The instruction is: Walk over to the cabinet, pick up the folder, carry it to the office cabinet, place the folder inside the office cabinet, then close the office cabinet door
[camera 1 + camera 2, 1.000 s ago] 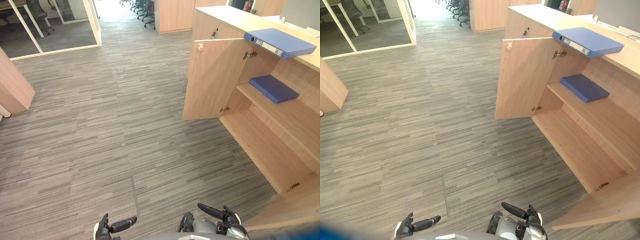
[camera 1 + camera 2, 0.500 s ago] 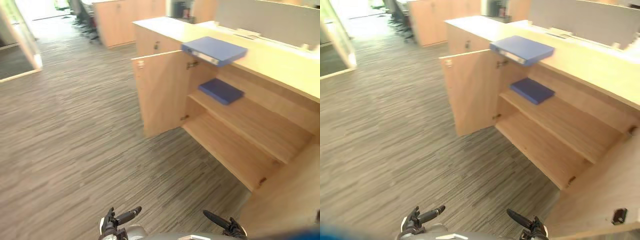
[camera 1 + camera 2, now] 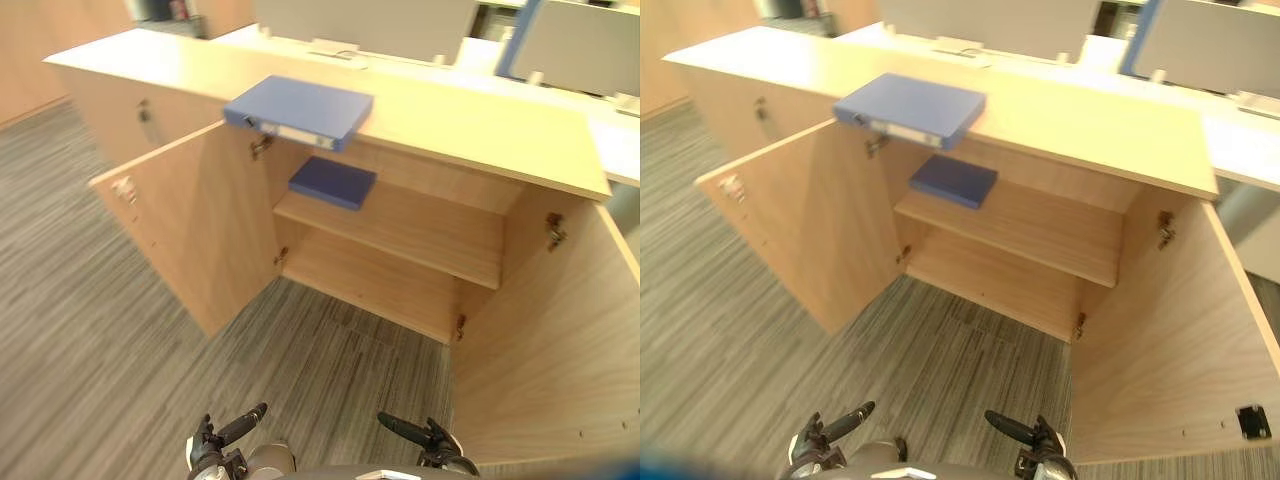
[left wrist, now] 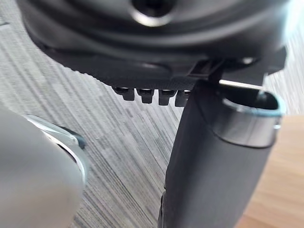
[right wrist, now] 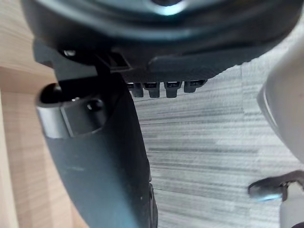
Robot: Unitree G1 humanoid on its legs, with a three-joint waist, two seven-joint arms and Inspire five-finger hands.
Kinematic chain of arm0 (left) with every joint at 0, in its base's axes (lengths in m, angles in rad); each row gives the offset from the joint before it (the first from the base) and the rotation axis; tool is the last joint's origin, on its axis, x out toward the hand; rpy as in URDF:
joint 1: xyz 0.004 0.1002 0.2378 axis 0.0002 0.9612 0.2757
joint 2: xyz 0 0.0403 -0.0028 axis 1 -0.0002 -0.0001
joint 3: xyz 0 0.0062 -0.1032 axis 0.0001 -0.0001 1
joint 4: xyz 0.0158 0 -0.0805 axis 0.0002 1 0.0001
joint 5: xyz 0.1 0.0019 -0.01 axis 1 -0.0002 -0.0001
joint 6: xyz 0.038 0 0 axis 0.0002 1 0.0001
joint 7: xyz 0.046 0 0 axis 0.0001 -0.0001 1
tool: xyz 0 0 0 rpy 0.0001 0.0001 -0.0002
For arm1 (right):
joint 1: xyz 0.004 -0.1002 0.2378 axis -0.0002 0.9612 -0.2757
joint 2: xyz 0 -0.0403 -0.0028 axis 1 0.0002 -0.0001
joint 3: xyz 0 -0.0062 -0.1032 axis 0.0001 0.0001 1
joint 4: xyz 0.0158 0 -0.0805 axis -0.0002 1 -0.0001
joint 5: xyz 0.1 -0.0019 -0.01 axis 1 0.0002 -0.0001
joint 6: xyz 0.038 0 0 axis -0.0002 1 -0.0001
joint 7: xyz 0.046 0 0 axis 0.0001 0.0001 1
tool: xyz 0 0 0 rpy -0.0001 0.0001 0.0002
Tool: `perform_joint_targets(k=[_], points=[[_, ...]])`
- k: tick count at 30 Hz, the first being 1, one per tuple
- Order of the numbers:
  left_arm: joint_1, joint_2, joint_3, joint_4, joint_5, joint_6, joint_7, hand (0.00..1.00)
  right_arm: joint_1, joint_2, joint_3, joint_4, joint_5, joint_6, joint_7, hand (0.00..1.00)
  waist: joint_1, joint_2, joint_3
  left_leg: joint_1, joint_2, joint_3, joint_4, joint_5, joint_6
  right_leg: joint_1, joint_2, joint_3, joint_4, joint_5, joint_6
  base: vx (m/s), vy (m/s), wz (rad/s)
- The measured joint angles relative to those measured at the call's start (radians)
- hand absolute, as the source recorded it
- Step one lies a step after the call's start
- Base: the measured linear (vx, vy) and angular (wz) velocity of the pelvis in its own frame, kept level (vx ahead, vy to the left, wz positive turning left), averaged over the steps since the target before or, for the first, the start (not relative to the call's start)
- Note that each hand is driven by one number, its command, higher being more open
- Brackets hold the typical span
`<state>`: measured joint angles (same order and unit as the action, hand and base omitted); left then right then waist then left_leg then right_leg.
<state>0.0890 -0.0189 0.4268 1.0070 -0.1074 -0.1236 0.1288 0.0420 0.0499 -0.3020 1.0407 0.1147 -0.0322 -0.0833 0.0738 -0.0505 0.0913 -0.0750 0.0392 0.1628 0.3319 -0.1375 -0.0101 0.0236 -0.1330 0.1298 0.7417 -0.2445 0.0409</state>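
A blue folder lies flat on the wooden top of the office cabinet, its spine hanging over the front edge. On the upper shelf inside lies a second, darker blue folder. Both cabinet doors stand wide open: the left door and the right door. My left hand and right hand hang low at the bottom of the eye views, well short of the cabinet. Both are open and hold nothing. In the wrist views each thumb is straight over the carpet.
Grey striped carpet lies between me and the cabinet. The lower compartment floor is bare. A closed cabinet section adjoins on the left. Grey desk partitions rise behind the top.
The whole view has swung round, so the camera moved: the open cabinet now faces me and is nearer. Both hands stay low and open as before.
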Motion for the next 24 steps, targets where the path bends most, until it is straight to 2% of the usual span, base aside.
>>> perform_joint_targets(k=[1, 2, 3, 4, 5, 6, 7, 8, 9, 10, 11, 12, 13, 15, 16, 17, 18, 19, 20, 21, 24], points=[[0.000, 0.002, -0.012, 0.000, 0.000, 0.000, -0.001, 1.00, 0.001, 0.002, -0.012, -0.006, -0.001, 0.000, 0.002, 1.00, -0.002, 0.001, 0.000, 0.021, -0.010, 0.008, -0.006, -0.005, 0.009, -0.029, -0.020, -0.017, 0.067, 0.031, -0.016, 0.22, 0.180, -0.56], [-0.001, 0.006, -0.030, 0.000, 0.000, 0.000, -0.006, 1.00, 0.000, 0.005, -0.040, -0.006, -0.005, 0.000, 0.007, 1.00, -0.005, 0.007, 0.003, 0.061, -0.025, 0.028, -0.025, -0.013, 0.021, -0.081, -0.065, -0.055, 0.185, 0.084, -0.040, 0.19, 0.106, -0.38], [-0.001, 0.009, -0.042, 0.003, 0.000, 0.000, -0.007, 1.00, -0.005, 0.006, -0.071, -0.006, -0.014, -0.001, 0.008, 1.00, -0.009, 0.005, 0.005, 0.096, -0.034, 0.048, -0.042, -0.015, 0.024, -0.126, -0.122, -0.110, 0.254, 0.096, -0.063, 0.17, 0.079, -0.35], [0.002, 0.012, -0.048, 0.007, 0.000, -0.001, -0.007, 1.00, -0.007, 0.006, -0.081, -0.007, -0.025, -0.007, 0.008, 1.00, -0.013, 0.006, 0.006, 0.113, -0.034, 0.051, -0.053, -0.015, 0.024, -0.143, -0.151, -0.148, 0.262, 0.102, -0.073, 0.15, 0.039, -0.28], [0.007, 0.020, -0.049, 0.021, 0.001, 0.000, -0.007, 1.00, -0.015, 0.008, -0.102, -0.006, -0.036, -0.017, 0.008, 1.00, -0.023, 0.001, 0.010, 0.143, -0.032, 0.052, -0.069, -0.019, 0.018, -0.162, -0.190, -0.213, 0.226, 0.128, -0.073, 0.16, -0.021, -0.33], [0.014, 0.023, -0.047, 0.027, -0.005, 0.002, -0.004, 1.00, -0.012, 0.017, -0.125, 0.006, -0.036, -0.022, 0.005, 1.00, -0.026, 0.000, 0.009, 0.197, -0.021, 0.046, -0.138, -0.012, -0.003, -0.146, -0.191, -0.266, 0.226, 0.144, -0.051, 0.17, -0.071, -0.39], [0.015, 0.021, -0.049, 0.028, -0.003, 0.001, -0.004, 1.00, -0.015, 0.013, -0.131, 0.000, -0.035, -0.030, 0.006, 1.00, -0.035, 0.008, 0.009, 0.218, -0.005, 0.048, -0.187, 0.010, -0.016, -0.166, -0.180, -0.280, 0.246, 0.133, -0.043, 0.14, -0.146, -0.37], [0.016, 0.020, -0.049, 0.030, -0.004, 0.000, -0.003, 1.00, -0.019, 0.007, -0.123, 0.003, -0.036, -0.030, 0.007, 1.00, -0.043, 0.015, 0.008, 0.221, 0.017, 0.053, -0.203, 0.017, -0.025, -0.166, -0.143, -0.292, 0.174, 0.022, -0.010, 0.07, -0.196, -0.34], [0.011, 0.023, -0.047, 0.038, -0.014, -0.003, 0.000, 1.00, -0.030, 0.008, -0.101, 0.019, -0.036, -0.026, 0.006, 1.00, -0.037, 0.007, 0.019, 0.216, 0.034, 0.069, -0.202, 0.016, -0.039, -0.157, -0.104, -0.322, -0.036, -0.030, 0.000, 0.05, -0.251, -0.41], [0.002, 0.026, -0.044, 0.040, -0.014, -0.004, -0.003, 1.00, -0.029, 0.012, -0.088, 0.029, -0.036, -0.018, 0.007, 1.00, -0.028, -0.005, 0.024, 0.214, 0.028, 0.073, -0.207, 0.008, -0.054, -0.108, -0.087, -0.356, -0.171, -0.069, -0.007, 0.05, -0.221, -0.48], [-0.001, 0.016, -0.039, 0.040, -0.013, -0.005, -0.003, 1.00, -0.031, 0.002, -0.088, 0.033, -0.035, -0.012, 0.006, 1.00, -0.027, 0.001, 0.028, 0.214, 0.038, 0.071, -0.210, 0.008, -0.054, -0.084, -0.067, -0.368, -0.232, -0.075, -0.017, 0.07, -0.226, -0.33], [0.002, -0.008, -0.025, 0.040, -0.008, -0.006, -0.003, 1.00, -0.029, -0.026, -0.079, 0.030, -0.034, -0.011, 0.004, 1.00, -0.029, 0.037, 0.037, 0.209, 0.059, 0.045, -0.224, 0.010, -0.051, -0.058, -0.026, -0.383, -0.301, -0.047, -0.024, 0.07, -0.186, -0.19], [0.004, -0.024, -0.013, 0.039, -0.007, -0.006, 0.000, 1.00, -0.024, -0.045, -0.061, 0.028, -0.034, -0.012, -0.002, 1.00, -0.029, 0.047, 0.035, 0.209, 0.068, 0.031, -0.233, 0.014, -0.055, -0.055, -0.004, -0.382, -0.322, -0.039, -0.028, 0.06, -0.207, -0.08], [0.006, -0.028, -0.005, 0.038, -0.007, -0.007, 0.009, 1.00, -0.007, -0.061, -0.045, 0.046, -0.035, -0.006, -0.011, 1.00, -0.026, 0.050, 0.034, 0.205, 0.093, 0.025, -0.227, 0.010, -0.067, -0.046, 0.021, -0.392, -0.341, -0.038, -0.031, 0.04, -0.146, 0.06], [0.006, -0.025, -0.002, 0.038, -0.004, -0.007, 0.007, 1.00, 0.009, -0.063, -0.029, 0.045, -0.034, -0.004, -0.015, 1.00, -0.027, 0.049, 0.034, 0.180, 0.113, 0.015, -0.186, -0.003, -0.087, -0.034, 0.036, -0.405, -0.361, -0.038, -0.033, 0.05, -0.132, 0.21], [0.003, -0.024, 0.006, 0.035, -0.004, -0.007, 0.005, 1.00, 0.011, -0.062, -0.028, 0.042, -0.032, -0.003, -0.015, 1.00, -0.027, 0.047, 0.036, 0.142, 0.131, 0.013, -0.117, -0.018, -0.108, -0.031, 0.046, -0.412, -0.373, -0.037, -0.034, 0.08, -0.148, 0.32], [-0.002, -0.023, 0.028, 0.027, -0.003, -0.006, 0.003, 1.00, 0.013, -0.061, -0.021, 0.042, -0.031, -0.003, -0.017, 1.00, -0.030, 0.048, 0.040, 0.064, 0.158, 0.001, 0.032, -0.046, -0.115, -0.016, 0.057, -0.429, -0.391, -0.035, -0.038, 0.07, -0.107, 0.28], [-0.004, -0.023, 0.036, 0.021, -0.004, -0.005, 0.003, 1.00, 0.013, -0.061, -0.015, 0.042, -0.031, -0.003, -0.017, 1.00, -0.031, 0.044, 0.042, 0.018, 0.173, -0.008, 0.120, -0.053, -0.112, -0.006, 0.062, -0.438, -0.401, -0.034, -0.039, 0.07, -0.072, 0.33], [-0.010, -0.025, 0.059, 0.004, -0.005, -0.005, 0.004, 1.00, 0.011, -0.062, 0.009, 0.041, -0.031, -0.002, -0.020, 1.00, -0.025, 0.041, 0.051, -0.064, 0.210, -0.009, 0.300, -0.052, -0.106, 0.024, 0.074, -0.448, -0.422, -0.032, -0.043, 0.07, -0.019, 0.22], [-0.011, -0.027, 0.071, -0.007, -0.006, -0.007, 0.006, 1.00, 0.012, -0.062, 0.019, 0.038, -0.033, -0.002, -0.026, 1.00, -0.021, 0.039, 0.058, -0.118, 0.240, -0.004, 0.415, -0.073, -0.086, 0.057, 0.084, -0.451, -0.442, -0.031, -0.043, 0.09, 0.015, 0.11], [-0.010, -0.026, 0.068, -0.019, -0.006, -0.007, 0.018, 1.00, 0.007, -0.062, 0.015, 0.042, -0.032, -0.002, -0.031, 1.00, -0.009, 0.041, 0.055, -0.138, 0.256, 0.009, 0.376, -0.104, -0.063, 0.088, 0.076, -0.426, -0.460, -0.026, -0.031, 0.13, 0.170, -0.30]])
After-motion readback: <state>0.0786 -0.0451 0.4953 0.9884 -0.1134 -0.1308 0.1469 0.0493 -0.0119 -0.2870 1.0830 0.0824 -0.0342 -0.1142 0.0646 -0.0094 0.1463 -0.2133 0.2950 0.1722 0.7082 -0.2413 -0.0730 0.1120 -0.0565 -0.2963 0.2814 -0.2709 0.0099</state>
